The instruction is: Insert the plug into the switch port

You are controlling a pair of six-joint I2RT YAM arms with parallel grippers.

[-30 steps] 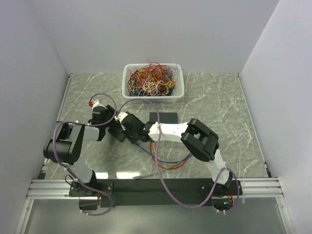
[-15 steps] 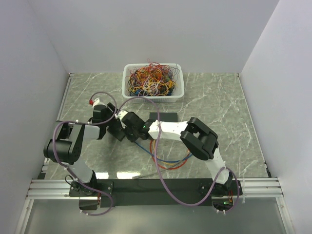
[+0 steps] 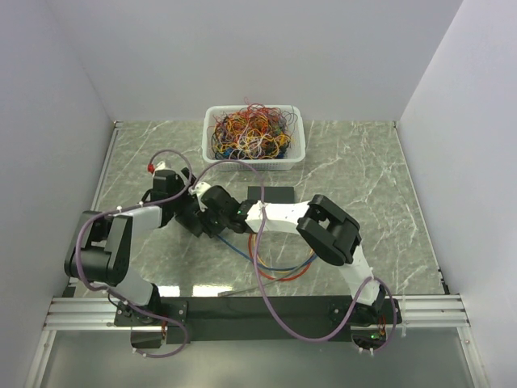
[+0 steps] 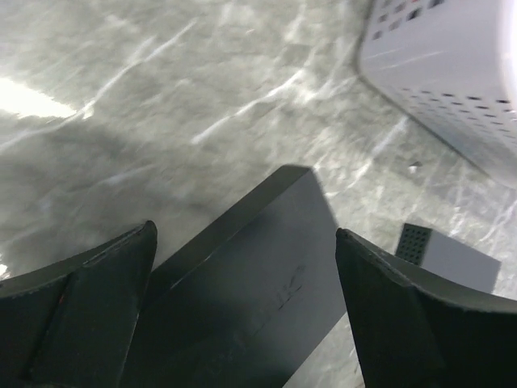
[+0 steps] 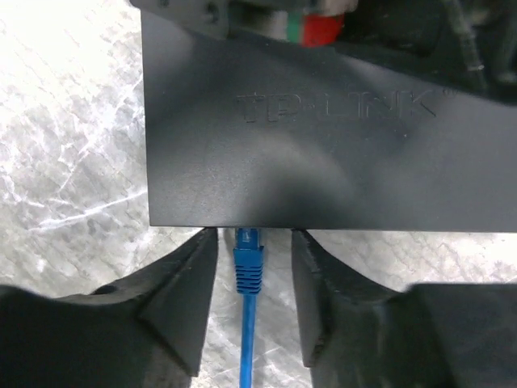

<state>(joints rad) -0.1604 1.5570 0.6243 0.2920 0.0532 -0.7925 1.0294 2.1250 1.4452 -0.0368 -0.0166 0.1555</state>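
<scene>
- Nearest me, on the near-right side of the switch (image 5: 323, 153): loose blue, orange & red cables (image 3: 279, 267) lying on the desk (image 3: 380, 202).
- R pincer (image 5: 253, 236) sits at the switch's near edge, spread. The blue plug (image 5: 247, 259) is betw. its fingers w/ bare desk showing either side, so no pinch.
- Plug tip meets that edge of the switch; I can't tell how deep it's in. Its blue lead runs straight back from the switch.
- Switch lies flat, TP-LINK lettering up.
- L pincer (image 4: 245, 230) comes at the switch from the opposite side, fingers wide apart astride the body. I can't tell if they press it.
- Black box (image 3: 275, 195): just beyond the switch, to the right.
- Farthest from the switch: white basket (image 3: 242, 162) w/ a tangle of coloured wires (image 3: 252, 129).
</scene>
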